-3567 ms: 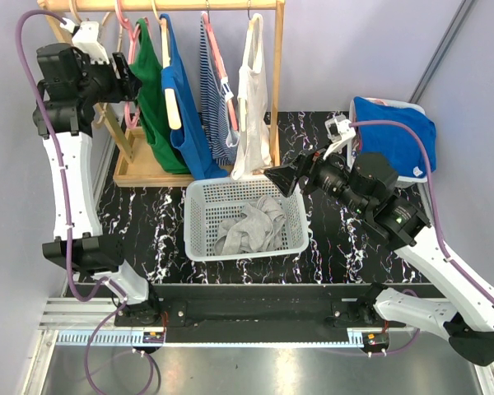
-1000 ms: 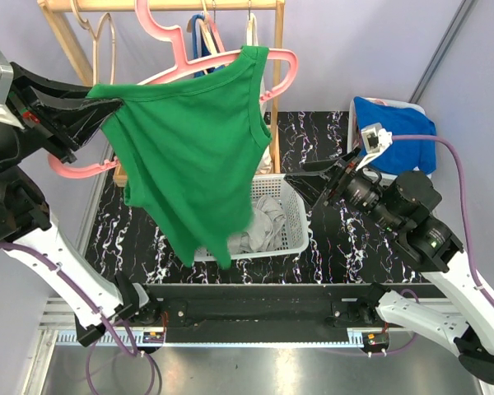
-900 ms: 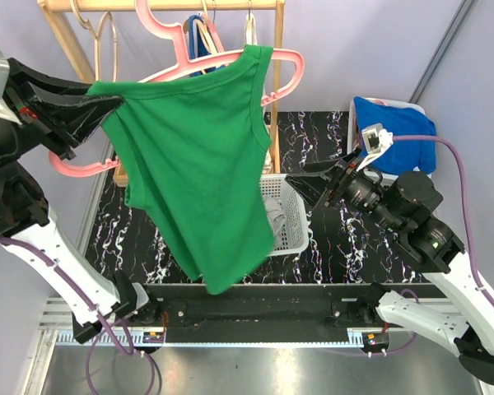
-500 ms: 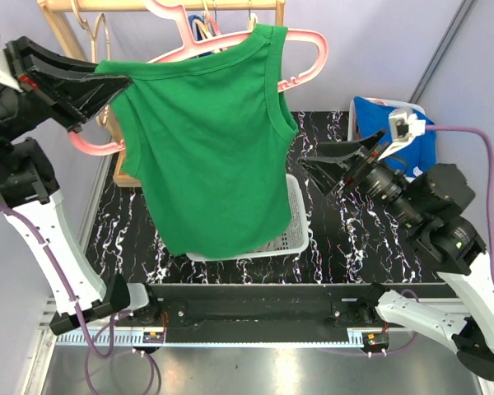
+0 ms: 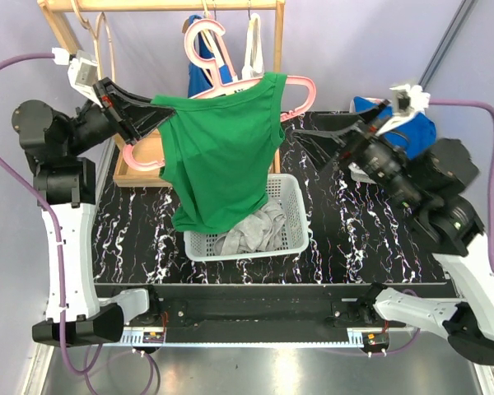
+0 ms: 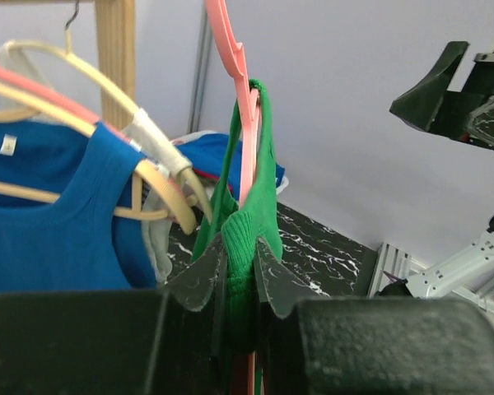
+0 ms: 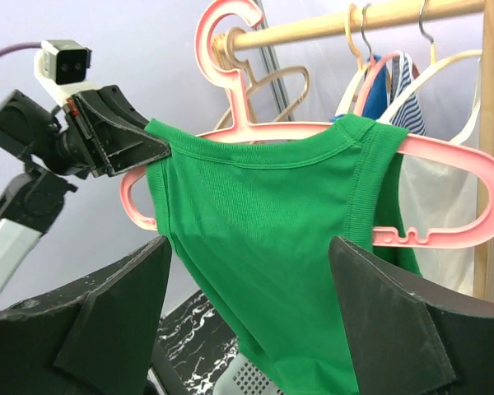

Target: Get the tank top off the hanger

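**Green tank top on its pink hanger, pinched by the left end effector; right end effector wide open nearby**

Top external view: the left end effector (image 5: 145, 121) is clamped on the left shoulder of the green tank top (image 5: 226, 152), together with the left end of the pink hanger (image 5: 300, 89). The top hangs from the hanger above the white basket (image 5: 295, 216), its hem draping over the basket's far-left part. Grey clothing (image 5: 249, 233) lies inside the basket. The hanger's hook shows below the rail of the wooden rack (image 5: 160, 6) at the far side of the table (image 5: 337, 239). The right end effector (image 5: 309, 133) hovers just right of the hanger's right end, its jaws spread wide and holding nothing.

Left wrist view: the left end effector (image 6: 237, 251) has its two fingers (image 6: 199, 276) pressed onto a fold of the green tank top (image 6: 262, 177). The pink hanger (image 6: 232, 58) rises straight up from the grip. A blue tank top (image 6: 58, 230) hangs on the left. The right end effector (image 6: 445, 86) shows on the right, apart from the green fabric.

Right wrist view: the right end effector (image 7: 249, 247) faces the green tank top (image 7: 272, 197) with its fingers (image 7: 95, 325) far apart, and nothing lies between them. Both shoulders of the top sit on the pink hanger (image 7: 230, 78). The left end effector (image 7: 122, 140) grips its left shoulder.
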You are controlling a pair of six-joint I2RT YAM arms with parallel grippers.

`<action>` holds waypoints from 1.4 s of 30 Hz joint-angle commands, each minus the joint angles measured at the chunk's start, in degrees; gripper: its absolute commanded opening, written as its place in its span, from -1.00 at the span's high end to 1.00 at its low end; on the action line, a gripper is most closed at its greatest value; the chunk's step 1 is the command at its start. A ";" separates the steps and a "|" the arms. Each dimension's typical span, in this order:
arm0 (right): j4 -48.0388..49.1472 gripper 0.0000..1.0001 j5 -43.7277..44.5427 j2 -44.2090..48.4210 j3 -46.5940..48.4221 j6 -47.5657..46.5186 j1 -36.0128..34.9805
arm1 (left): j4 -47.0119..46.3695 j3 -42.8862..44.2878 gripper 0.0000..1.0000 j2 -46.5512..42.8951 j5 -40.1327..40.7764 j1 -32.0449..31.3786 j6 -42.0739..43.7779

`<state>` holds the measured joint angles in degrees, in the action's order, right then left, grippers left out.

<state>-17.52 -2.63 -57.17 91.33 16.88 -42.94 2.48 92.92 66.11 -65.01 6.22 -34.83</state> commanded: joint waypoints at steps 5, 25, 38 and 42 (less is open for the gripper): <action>4.06 -0.74 -1.15 -5.15 -0.45 0.08 0.31 | 5.95 -2.57 1.00 -3.00 7.01 -2.53 8.99; 8.29 -0.61 -0.18 -8.84 -4.93 4.56 1.19 | 13.16 -1.78 1.00 -5.72 2.70 -3.93 18.21; 11.72 -0.60 -2.99 -6.11 -12.32 9.04 4.88 | 15.63 0.06 1.00 -5.46 1.12 -3.93 20.77; 13.30 -0.60 -4.48 -7.87 -11.00 9.66 5.93 | 15.63 -0.81 1.00 -5.99 3.66 -4.28 20.33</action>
<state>-9.39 -4.54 -63.88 78.17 25.04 -38.13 21.30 90.21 61.47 -62.39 2.46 -14.76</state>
